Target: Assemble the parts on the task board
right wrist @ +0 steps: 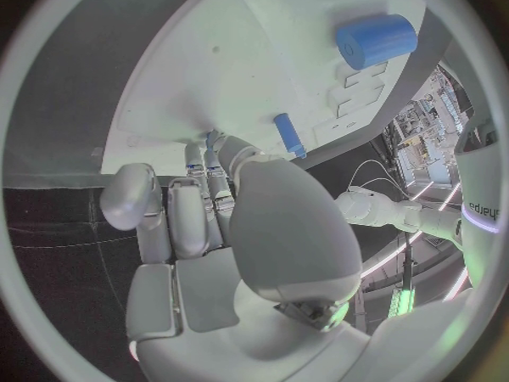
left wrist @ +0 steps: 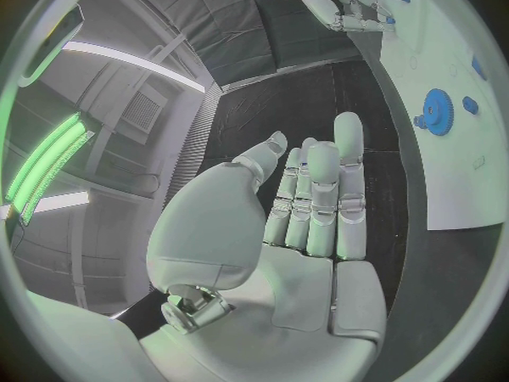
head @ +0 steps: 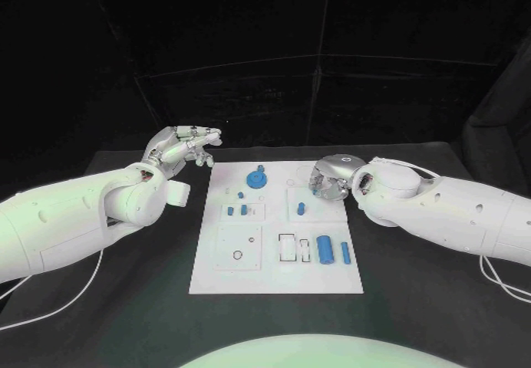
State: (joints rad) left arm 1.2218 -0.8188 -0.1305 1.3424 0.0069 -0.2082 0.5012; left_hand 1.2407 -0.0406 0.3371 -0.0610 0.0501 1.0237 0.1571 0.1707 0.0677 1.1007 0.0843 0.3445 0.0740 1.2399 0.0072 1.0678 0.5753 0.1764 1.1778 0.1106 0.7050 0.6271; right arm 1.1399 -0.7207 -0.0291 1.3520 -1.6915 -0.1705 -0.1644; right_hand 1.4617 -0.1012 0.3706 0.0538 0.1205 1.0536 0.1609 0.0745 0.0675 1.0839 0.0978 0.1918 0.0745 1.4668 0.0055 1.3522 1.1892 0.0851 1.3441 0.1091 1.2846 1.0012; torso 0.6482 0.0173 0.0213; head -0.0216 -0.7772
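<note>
The white task board [head: 277,264] lies in the middle of the table. A blue gear [head: 257,179] stands near its far edge, also seen in the left wrist view [left wrist: 437,109]. A blue cylinder [head: 324,249] and a slim blue bar [head: 345,253] lie on its right side, and small blue pegs [head: 237,209] stand left of centre. My left hand [head: 183,146] is raised beyond the board's far left corner, palm flat, fingers [left wrist: 318,195] stretched, holding nothing. My right hand [head: 330,178] hangs over the far right corner, fingers [right wrist: 202,195] bent down to the board, thumb closed toward them, a small blue piece at the fingertips.
The black table [head: 420,291] surrounds the board, with open room on both sides and in front. White cables [head: 498,280] trail from both arms near the table's edges. The right wrist view shows the cylinder [right wrist: 377,40] and a blue peg [right wrist: 288,135] on the board [right wrist: 212,68].
</note>
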